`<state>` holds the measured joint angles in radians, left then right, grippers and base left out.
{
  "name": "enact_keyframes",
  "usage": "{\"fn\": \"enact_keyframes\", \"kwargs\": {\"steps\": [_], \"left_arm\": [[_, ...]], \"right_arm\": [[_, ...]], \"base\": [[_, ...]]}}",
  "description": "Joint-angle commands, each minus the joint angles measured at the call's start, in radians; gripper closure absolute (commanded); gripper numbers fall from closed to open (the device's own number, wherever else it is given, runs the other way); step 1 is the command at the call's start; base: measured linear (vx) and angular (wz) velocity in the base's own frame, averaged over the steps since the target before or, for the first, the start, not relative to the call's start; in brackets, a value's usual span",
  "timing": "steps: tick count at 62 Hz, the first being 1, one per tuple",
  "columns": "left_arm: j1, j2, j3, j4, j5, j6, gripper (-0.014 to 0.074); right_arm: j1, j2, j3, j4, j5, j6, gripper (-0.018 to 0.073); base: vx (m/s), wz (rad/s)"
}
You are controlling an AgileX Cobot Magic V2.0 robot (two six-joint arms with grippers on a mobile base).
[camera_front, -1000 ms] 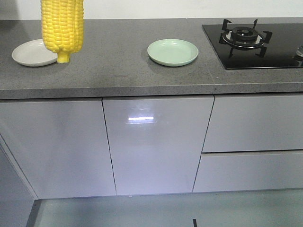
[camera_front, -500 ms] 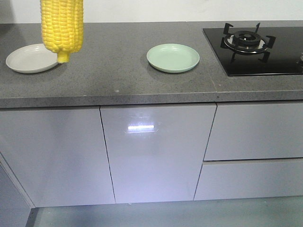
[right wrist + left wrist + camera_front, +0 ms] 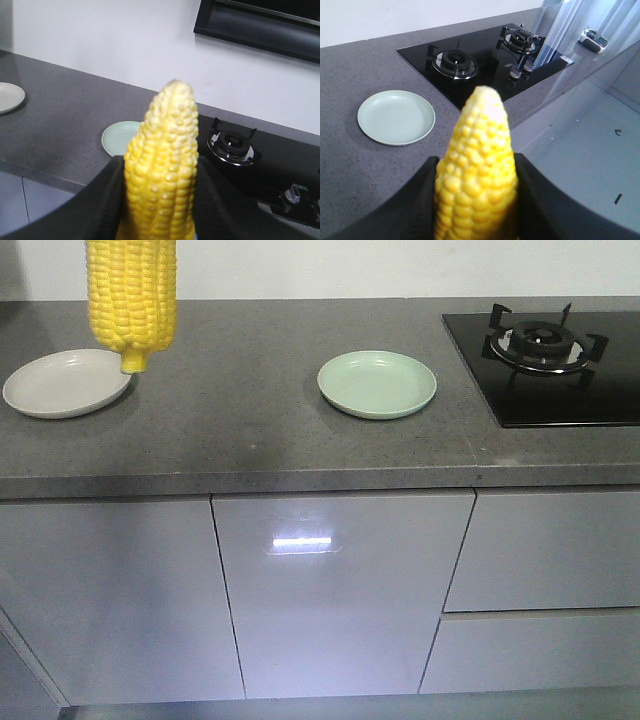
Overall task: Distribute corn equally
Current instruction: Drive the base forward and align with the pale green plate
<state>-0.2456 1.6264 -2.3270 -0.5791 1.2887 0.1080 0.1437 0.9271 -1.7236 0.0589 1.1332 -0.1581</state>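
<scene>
Each wrist view shows one cob of corn standing tip-up between black jaws. My left gripper [image 3: 476, 159] is shut on a yellow cob [image 3: 479, 125], with a pale green plate [image 3: 396, 117] beyond it on the counter. In my right gripper [image 3: 161, 161], also shut, is another cob [image 3: 164, 130], and the green plate [image 3: 119, 137] lies behind it. In the front view a cob [image 3: 131, 295] hangs stem-down at top left over the edge of a white plate [image 3: 60, 385]. No gripper shows there. The green plate [image 3: 377, 384] lies mid-counter, and both plates are bare.
A black gas hob [image 3: 550, 355] with pan supports takes up the counter's right end. The grey counter [image 3: 240, 440] ends at a front edge above glossy cabinet doors [image 3: 330, 590]. A white wall runs behind, with a dark hood [image 3: 260, 22] above the hob.
In the front view the counter, plates and hob have slid lower in the picture and look slightly nearer. The hanging cob keeps its place in the frame.
</scene>
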Motion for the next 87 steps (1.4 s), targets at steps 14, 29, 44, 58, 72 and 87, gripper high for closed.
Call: {"fn": "enact_keyframes", "kwargs": {"steps": [14,29,44,58,72,87], "left_arm": [[-0.002,-0.038,-0.022,-0.039,-0.037,-0.012,0.0603],[-0.002,-0.038,-0.022,-0.038,-0.037,-0.012,0.0603],[-0.002,-0.038,-0.022,-0.038,-0.037,-0.012,0.0603],[-0.002,-0.038,-0.022,-0.038,-0.037,-0.012,0.0603],[-0.002,-0.038,-0.022,-0.039,-0.037,-0.012,0.0603],[-0.002,-0.038,-0.022,-0.039,-0.037,-0.012,0.0603]], "right_arm": [[-0.006,0.001,-0.015,-0.003,-0.081,-0.004,0.0564],[-0.006,0.001,-0.015,-0.003,-0.081,-0.004,0.0564],[-0.006,0.001,-0.015,-0.003,-0.081,-0.003,0.0564],[-0.006,0.001,-0.015,-0.003,-0.081,-0.003,0.0564],[-0.006,0.001,-0.015,-0.003,-0.081,-0.003,0.0564],[-0.006,0.001,-0.015,-0.003,-0.081,-0.002,0.0564]], "base": [[0.15,0.02],[0.15,0.03],[0.13,0.00],[0.13,-0.02],[0.13,-0.03],[0.13,-0.01]]}}
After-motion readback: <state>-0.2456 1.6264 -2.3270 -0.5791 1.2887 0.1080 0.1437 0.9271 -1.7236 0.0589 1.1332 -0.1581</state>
